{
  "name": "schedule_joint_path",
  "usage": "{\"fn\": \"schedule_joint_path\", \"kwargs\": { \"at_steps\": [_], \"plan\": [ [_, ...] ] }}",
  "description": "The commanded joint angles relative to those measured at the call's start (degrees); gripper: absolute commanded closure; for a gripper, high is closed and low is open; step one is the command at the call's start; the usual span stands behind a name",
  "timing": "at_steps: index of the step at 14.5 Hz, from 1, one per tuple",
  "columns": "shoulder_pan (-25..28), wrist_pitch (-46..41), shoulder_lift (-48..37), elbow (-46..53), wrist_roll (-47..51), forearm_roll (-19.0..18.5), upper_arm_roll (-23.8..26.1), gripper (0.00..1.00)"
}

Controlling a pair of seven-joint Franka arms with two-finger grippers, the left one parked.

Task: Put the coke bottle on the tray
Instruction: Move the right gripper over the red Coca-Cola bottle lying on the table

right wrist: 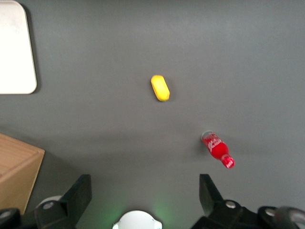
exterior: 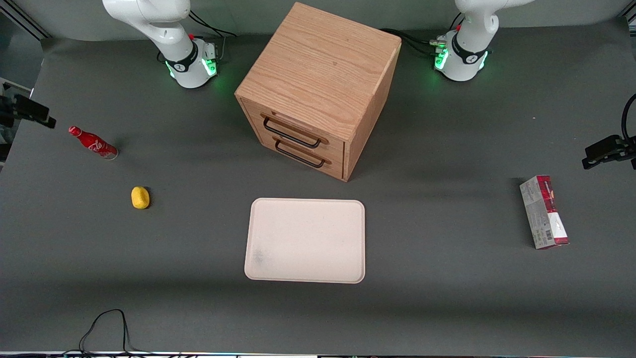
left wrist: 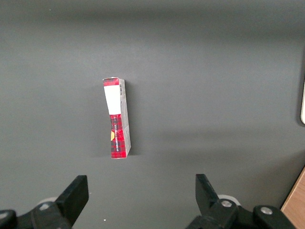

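End effector (right wrist: 143, 198) raised, fingers spread, above coke bottle (right wrist: 217, 149)

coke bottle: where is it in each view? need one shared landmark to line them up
Front view: coke bottle lies on the table toward the working arm's end, farther from the camera than the yellow object.
Right wrist view: coke bottle seen from above, ahead of the open gripper high over the table.
Left wrist view: not in it.
Shared landmark: tray, whose corner shows at the right wrist.
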Motion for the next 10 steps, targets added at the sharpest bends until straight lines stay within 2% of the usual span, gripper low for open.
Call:
{"fn": "schedule_joint_path", "kwargs": {
  "at_steps": [1, 4, 7, 10],
  "plan": [
    [0.1, 4.2, -8.4, -10.1, -7.3, -0.9, -4.7, 0.00],
    [0.2, 8.7, -12.5, -15.9, -14.9, -5.6, -10.5, 0.00],
    [0.2, 11.1, -13.5, -18.4, -20.8, -7.6, -15.1, 0.00],
    [0.2, 11.7, -14.0, -19.4, -24.3, -7.9, -18.5, 0.00]
  ]
}}
